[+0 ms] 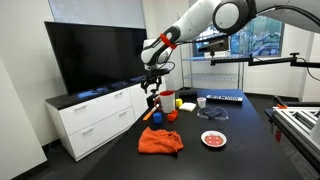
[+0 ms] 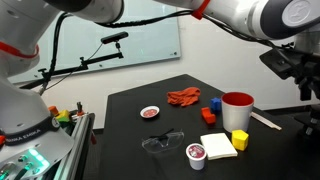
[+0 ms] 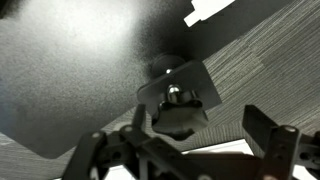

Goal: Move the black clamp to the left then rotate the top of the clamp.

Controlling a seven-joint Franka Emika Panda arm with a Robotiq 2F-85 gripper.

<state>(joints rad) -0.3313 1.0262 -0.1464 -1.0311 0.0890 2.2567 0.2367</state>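
The black clamp (image 3: 178, 108) has a small silver knob on top and sits on a grey plate at the table edge. In the wrist view it lies just beyond my fingers. My gripper (image 3: 198, 126) is open, with one finger on each side of the clamp and not touching it. In an exterior view my gripper (image 1: 152, 88) hangs above the clamp (image 1: 152, 104) at the table's far edge, next to a white cup with a red inside (image 1: 167, 99). I cannot make out the gripper or the clamp in the exterior view from the opposite side.
On the black table (image 2: 130, 125) are the white cup (image 2: 237, 108), an orange cloth (image 1: 160, 141) (image 2: 183, 96), a small plate (image 1: 213, 139) (image 2: 151, 113), a yellow block (image 2: 239, 140), a white pad (image 2: 218, 145), glasses (image 2: 163, 143) and a keyboard (image 1: 222, 98). A white cabinet (image 1: 95, 118) carries a TV.
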